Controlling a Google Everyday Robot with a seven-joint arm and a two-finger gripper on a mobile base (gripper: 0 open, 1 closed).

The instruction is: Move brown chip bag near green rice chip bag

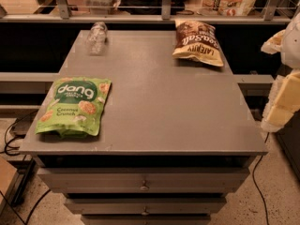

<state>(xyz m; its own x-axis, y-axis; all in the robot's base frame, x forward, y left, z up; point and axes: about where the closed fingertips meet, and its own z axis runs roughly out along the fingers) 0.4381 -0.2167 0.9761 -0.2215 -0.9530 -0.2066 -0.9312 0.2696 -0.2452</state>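
The brown chip bag lies at the far right of the grey table, dark brown with a yellow band and white "Sea Salt" lettering, its text upside down to me. The green rice chip bag lies flat at the near left, bright green with a white "dang" logo. The two bags are far apart, on a diagonal across the table. My gripper shows as pale cream parts at the right edge of the camera view, beside the table's right side, below and to the right of the brown bag, touching neither bag.
A clear plastic bottle lies at the table's far left corner. A metal rail runs behind the table, with bags and boxes beyond it. Drawers are below the tabletop. Cables lie on the floor at left and right.
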